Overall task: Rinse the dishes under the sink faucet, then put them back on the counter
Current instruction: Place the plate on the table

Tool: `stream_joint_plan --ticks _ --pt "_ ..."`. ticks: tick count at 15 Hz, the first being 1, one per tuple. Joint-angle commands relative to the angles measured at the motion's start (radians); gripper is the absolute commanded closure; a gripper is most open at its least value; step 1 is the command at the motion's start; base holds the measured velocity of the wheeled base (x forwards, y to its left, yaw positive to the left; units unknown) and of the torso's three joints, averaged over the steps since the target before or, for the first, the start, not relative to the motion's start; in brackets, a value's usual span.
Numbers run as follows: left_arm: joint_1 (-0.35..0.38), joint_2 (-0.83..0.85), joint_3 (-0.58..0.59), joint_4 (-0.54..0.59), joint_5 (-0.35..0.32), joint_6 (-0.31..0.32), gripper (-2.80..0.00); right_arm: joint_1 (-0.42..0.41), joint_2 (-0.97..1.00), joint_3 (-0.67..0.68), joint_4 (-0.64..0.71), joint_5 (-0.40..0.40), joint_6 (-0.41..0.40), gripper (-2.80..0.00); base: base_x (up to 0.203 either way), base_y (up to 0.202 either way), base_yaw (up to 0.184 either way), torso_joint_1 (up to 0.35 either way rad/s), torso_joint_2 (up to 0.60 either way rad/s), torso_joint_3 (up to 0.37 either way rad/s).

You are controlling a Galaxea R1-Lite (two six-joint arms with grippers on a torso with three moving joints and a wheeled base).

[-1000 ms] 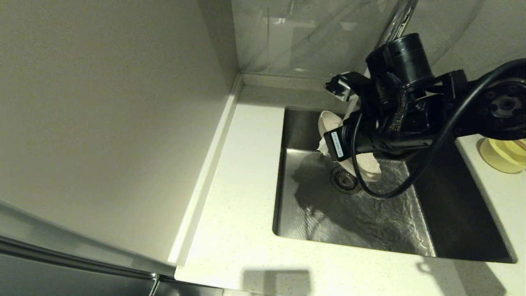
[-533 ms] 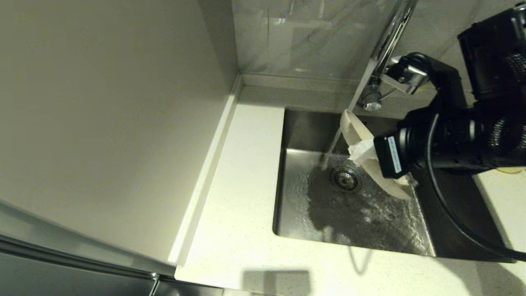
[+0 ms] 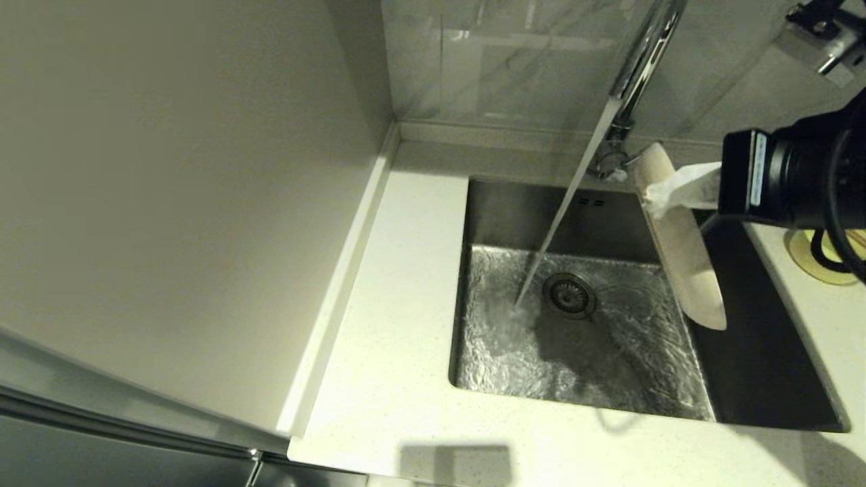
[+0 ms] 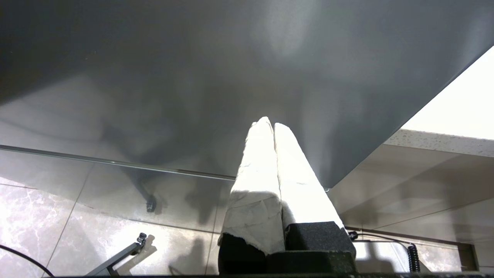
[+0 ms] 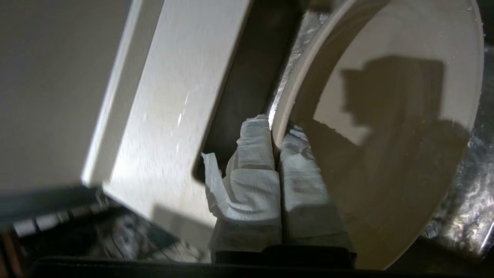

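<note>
gripping one cream plate point(image 3: 683, 257) by its rim, the right claw point(image 5: 276, 135) is holding it edge-up over the sink point(image 3: 764, 365) beside one running faucet point(image 3: 639, 57), one bowl point(image 3: 822, 267) sitting on the counter point(image 3: 399, 379), while the left claw point(image 4: 273, 127) is hanging parked, fingers pressed together.

Right arm point(image 3: 791, 179): matte black cylindrical housing bearing a white label strip with blue print; a black cable point(image 3: 835, 250) looped beneath it. Right gripper point(image 5: 276, 148): two fingers wrapped in crumpled white paper-like padding on black bases. Left gripper point(image 4: 273, 131): identical white-wrapped fingers, dark foam-textured mounts.
</note>
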Motion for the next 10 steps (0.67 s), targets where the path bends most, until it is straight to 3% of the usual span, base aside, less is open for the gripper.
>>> stream_joint_plan --ticks 1,4,7,10 --pt "0.000 -0.002 0.000 -0.001 0.000 0.000 0.00 -0.075 0.033 -0.056 0.006 0.000 0.082 0.00 0.000 0.000 0.000 0.000 0.00 0.000" --pt "0.000 -0.002 0.000 -0.001 0.000 0.000 0.00 -0.153 0.065 -0.119 0.067 0.003 0.250 0.00 0.000 0.000 0.000 0.000 0.00 0.000" --pt "0.000 -0.002 0.000 -0.001 0.000 0.000 0.00 -0.170 0.100 -0.150 0.075 0.008 0.312 0.00 0.000 0.000 0.000 0.000 0.00 0.000" --pt "0.000 -0.002 0.000 -0.001 0.000 0.000 0.00 -0.184 0.161 -0.240 0.074 0.045 0.455 0.00 0.000 0.000 0.000 0.000 0.00 0.000"
